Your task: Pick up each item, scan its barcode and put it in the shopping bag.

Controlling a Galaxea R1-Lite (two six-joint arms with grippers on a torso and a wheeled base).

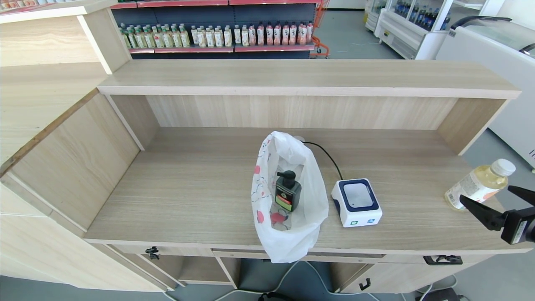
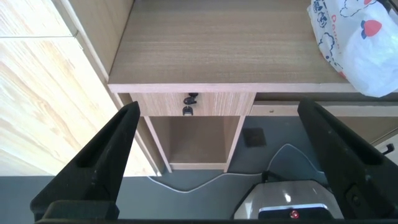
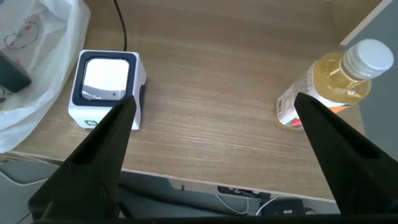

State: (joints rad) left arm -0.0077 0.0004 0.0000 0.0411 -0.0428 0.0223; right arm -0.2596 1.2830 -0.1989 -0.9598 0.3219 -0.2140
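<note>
The drink bottle (image 1: 478, 186) (image 3: 329, 84), filled with pale yellow liquid and topped with a white cap, stands on the wooden counter (image 1: 200, 188) near its right end, well apart from the other things. The right gripper (image 1: 487, 194) (image 3: 214, 102) hovers at the counter's front edge just beside the bottle. Its 2 black fingers are spread wide with nothing between them. In the right wrist view 1 fingertip overlaps the bottle's label, and I cannot tell whether it touches.

The scanner (image 1: 356, 202) (image 3: 107, 87), a white box with a dark blue frame around its window, sits on the counter between the bottle and the shopping bag (image 1: 313, 200) (image 2: 367, 56) (image 3: 37, 93). A black cable (image 1: 328, 156) runs from it toward the back of the counter. The white bag with red and blue print stands open just beside the scanner, its bottom hanging over the front edge. Inside it 1 black pump bottle (image 1: 287, 191) (image 3: 12, 71) stands upright.

The left gripper (image 2: 219, 107) hangs above and in front of the counter's left part, over a drawer with a lock (image 2: 189, 102). Its fingers are wide apart and hold nothing.
</note>
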